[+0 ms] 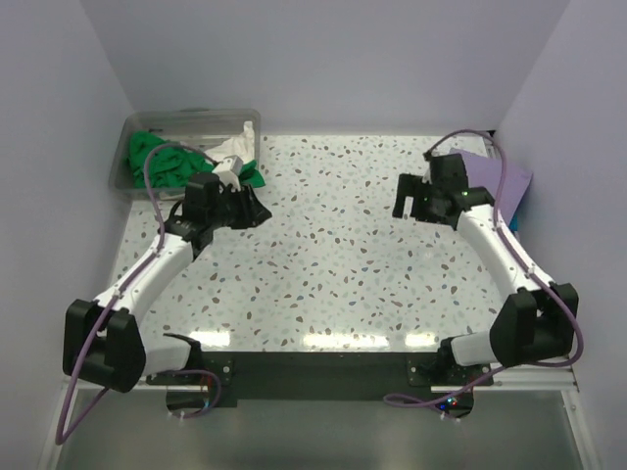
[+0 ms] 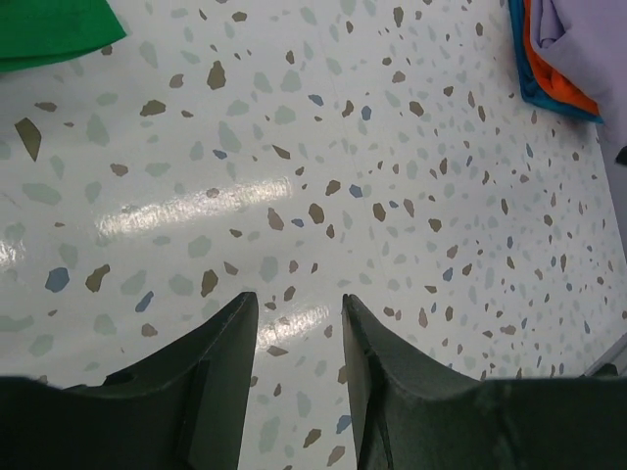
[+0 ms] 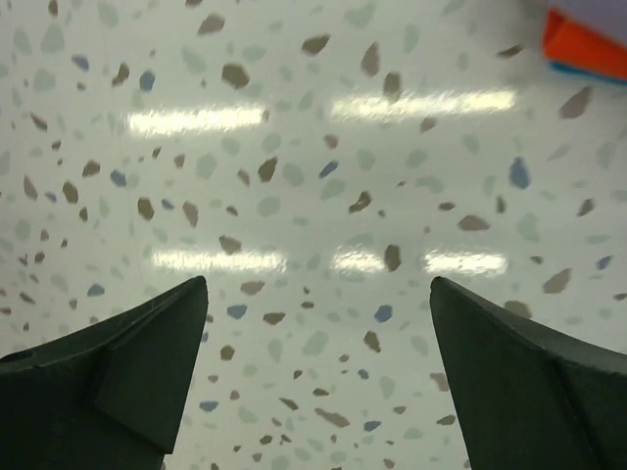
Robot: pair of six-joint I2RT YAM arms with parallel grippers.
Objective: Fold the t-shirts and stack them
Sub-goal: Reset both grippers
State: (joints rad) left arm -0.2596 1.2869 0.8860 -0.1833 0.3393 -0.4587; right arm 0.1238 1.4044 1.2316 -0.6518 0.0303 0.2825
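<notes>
A green t-shirt [image 1: 162, 162] lies in the clear tub and hangs over its near rim; its edge also shows in the left wrist view [image 2: 44, 29]. A white t-shirt [image 1: 235, 145] lies beside it in the tub. A folded stack with a lavender t-shirt [image 1: 505, 176] on top sits at the far right; orange [image 2: 554, 69] and blue layers show beneath it, and the orange edge shows in the right wrist view [image 3: 588, 44]. My left gripper [image 1: 253, 211] [image 2: 294, 299] is partly open and empty, just right of the hanging green cloth. My right gripper [image 1: 402, 199] [image 3: 318, 284] is wide open and empty over the bare table, left of the stack.
The clear plastic tub [image 1: 132, 132] stands in the far left corner against the walls. The speckled tabletop [image 1: 333, 264] lies between the arms. Walls close in the left, back and right sides.
</notes>
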